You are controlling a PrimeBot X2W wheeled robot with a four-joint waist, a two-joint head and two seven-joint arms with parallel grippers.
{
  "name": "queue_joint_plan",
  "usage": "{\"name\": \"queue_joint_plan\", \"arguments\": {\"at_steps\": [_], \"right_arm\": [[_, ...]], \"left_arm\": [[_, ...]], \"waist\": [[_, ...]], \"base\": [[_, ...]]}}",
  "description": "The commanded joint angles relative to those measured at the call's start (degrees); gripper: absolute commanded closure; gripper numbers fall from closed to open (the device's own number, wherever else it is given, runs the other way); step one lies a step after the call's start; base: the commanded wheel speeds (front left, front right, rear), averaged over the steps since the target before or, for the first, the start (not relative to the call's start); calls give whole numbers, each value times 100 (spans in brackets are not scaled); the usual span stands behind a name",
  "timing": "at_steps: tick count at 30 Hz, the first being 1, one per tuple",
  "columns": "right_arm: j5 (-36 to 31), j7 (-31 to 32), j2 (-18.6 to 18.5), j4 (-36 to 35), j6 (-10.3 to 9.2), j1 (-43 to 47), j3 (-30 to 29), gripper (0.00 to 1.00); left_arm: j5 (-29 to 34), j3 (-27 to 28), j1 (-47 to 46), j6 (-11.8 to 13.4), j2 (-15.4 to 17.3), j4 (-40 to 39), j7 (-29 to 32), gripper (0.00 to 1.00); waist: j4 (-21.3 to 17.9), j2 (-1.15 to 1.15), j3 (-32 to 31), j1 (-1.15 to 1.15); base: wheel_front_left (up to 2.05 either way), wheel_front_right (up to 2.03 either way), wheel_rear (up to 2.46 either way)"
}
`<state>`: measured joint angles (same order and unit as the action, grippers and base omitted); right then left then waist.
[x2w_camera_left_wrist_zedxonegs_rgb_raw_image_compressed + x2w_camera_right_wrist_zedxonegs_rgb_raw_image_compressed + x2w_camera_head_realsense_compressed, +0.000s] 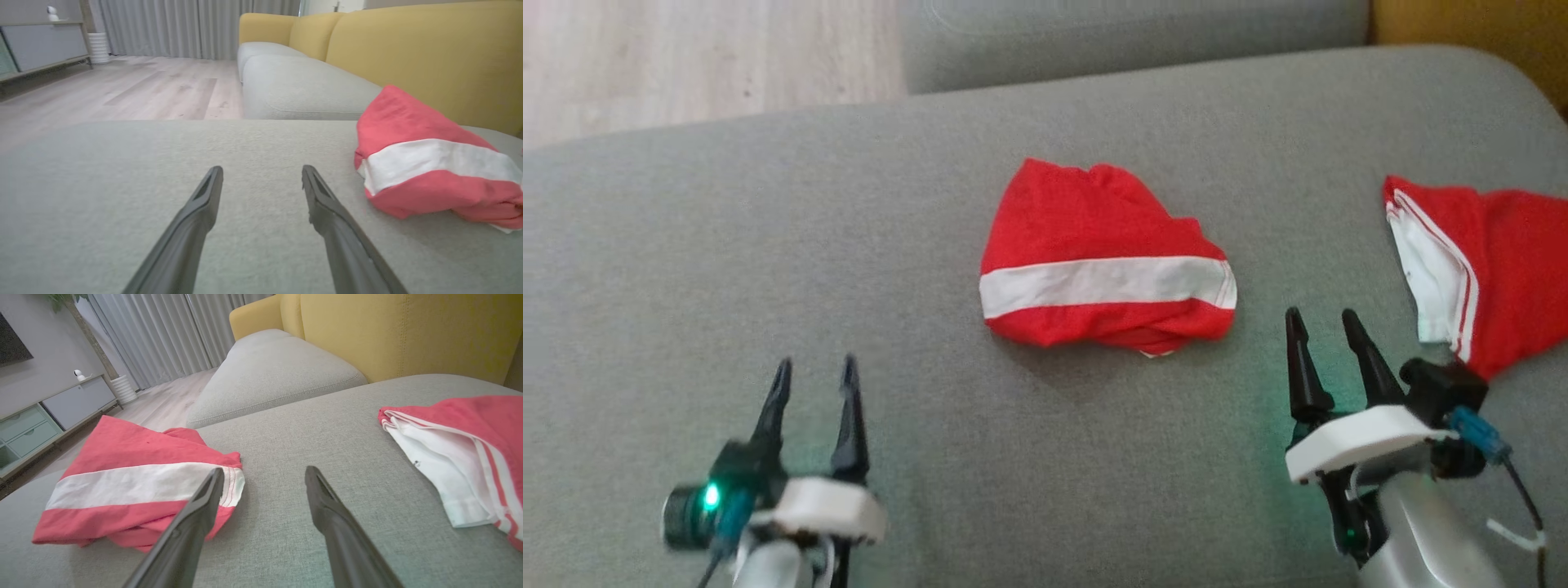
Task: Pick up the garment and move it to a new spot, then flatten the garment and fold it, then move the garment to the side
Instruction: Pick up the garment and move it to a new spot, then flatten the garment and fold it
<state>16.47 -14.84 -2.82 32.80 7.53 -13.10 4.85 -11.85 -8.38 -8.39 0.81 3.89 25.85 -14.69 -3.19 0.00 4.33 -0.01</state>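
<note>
A crumpled red garment with a white band (pixel 1104 261) lies on the grey sofa seat (pixel 768 245), near the middle. The same garment (pixel 433 171) appears at the right of the left wrist view and at the left of the right wrist view (pixel 135 486). My left gripper (pixel 817 371) stands open over bare cushion, well to the garment's lower left. My right gripper (pixel 1323 322) is open too, just off the garment's lower right corner, holding nothing. In the wrist views both pairs of fingers, left (pixel 261 175) and right (pixel 264 475), are spread with only cushion between them.
A second red garment with white trim (pixel 1478 269) lies at the seat's right edge, close beside my right gripper. A yellow sofa back (pixel 408 330) rises behind the seat. Another grey cushion (pixel 302 87) adjoins further back, with wood floor (pixel 686 57) beyond the left edge.
</note>
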Motion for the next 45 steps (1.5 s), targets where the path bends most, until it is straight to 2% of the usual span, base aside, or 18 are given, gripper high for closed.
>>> {"name": "queue_joint_plan", "arguments": {"at_steps": [1,5,13,22,31,41,43,45], "right_arm": [[-47,-16,-6,-145,-4,-28,109,0],[-22,-16,-6,-107,-4,110,100,0],[-24,-16,-6,-78,-4,234,45,0],[-110,-16,-6,241,-4,-274,102,0],[-257,-16,-6,880,-4,-1001,-220,0],[-113,-16,-6,1106,-4,-1129,-260,0],[-53,-16,-6,1054,-4,-1116,-207,19],[19,-16,-6,1055,-4,-1089,-154,53]], "left_arm": [[155,264,54,58,71,-266,-30,0],[343,450,612,45,11,-530,-30,0],[553,613,1035,27,-61,-776,-30,0],[666,454,734,-93,-95,-797,-30,0],[568,148,284,-138,-100,-757,-30,0],[492,115,177,-90,-101,-765,-30,0],[488,112,149,-91,-101,-756,-30,0],[486,106,125,-91,-101,-749,-30,0]], "waist": [[118,0,-187,1],[189,0,-328,1],[300,0,-377,1],[533,0,144,1],[940,0,774,1],[1014,0,950,1],[992,0,955,1],[971,0,952,1]], "base": [[0,0,0],[0,0,0],[0,0,0],[0,0,0],[0,0,0],[0,0,0],[0,0,0],[0,0,0]]}}
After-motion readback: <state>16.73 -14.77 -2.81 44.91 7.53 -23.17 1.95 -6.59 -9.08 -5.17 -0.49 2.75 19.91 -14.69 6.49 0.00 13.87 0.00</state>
